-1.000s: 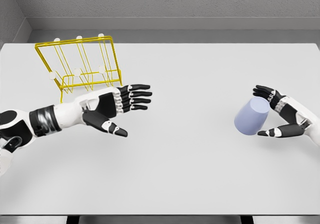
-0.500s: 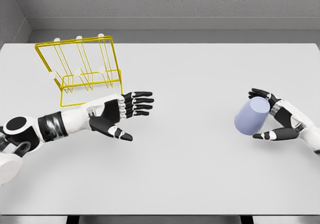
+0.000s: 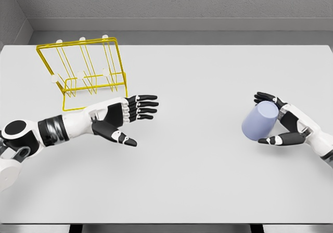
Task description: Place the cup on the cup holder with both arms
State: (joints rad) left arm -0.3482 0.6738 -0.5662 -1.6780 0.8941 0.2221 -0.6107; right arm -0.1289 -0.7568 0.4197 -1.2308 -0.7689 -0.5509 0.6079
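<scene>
head view: my right hand (image 3: pixel 283 124) wraps the upside-down cup (image 3: pixel 258 121) on the table (image 3: pixel 208 77); my left hand (image 3: pixel 122 116), fingers spread and holding nothing, hovers beside the holder (image 3: pixel 83 72).

A white table (image 3: pixel 187 160) spans the view. A yellow wire cup holder (image 3: pixel 83 74) stands on its far left part. A pale blue cup (image 3: pixel 258 120) stands upside down at the right side, well apart from the holder.

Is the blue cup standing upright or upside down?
Upside down. The blue cup stands on its rim on the table, its base up, and the right hand's fingers and thumb curl around it.
</scene>
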